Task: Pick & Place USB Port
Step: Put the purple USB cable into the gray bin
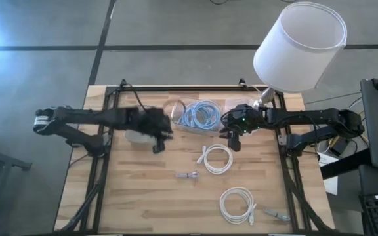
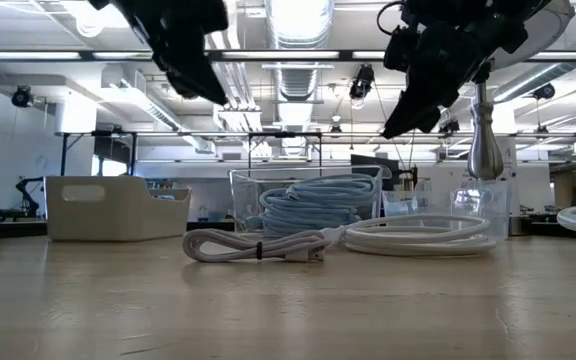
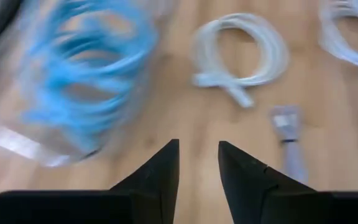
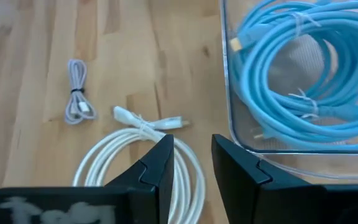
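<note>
Fingers of the left gripper parted by a narrow gap, empty; right gripper same, nothing held, both above the surface. Left wrist view is motion-smeared; left arm blurred in the high view too. Small bundled USB cable lies mid-surface, long axis roughly left-right; plug end on the right. White coil just beside it, blue cables in the clear bin behind. Lamp shade hides the far right corner.
</note>
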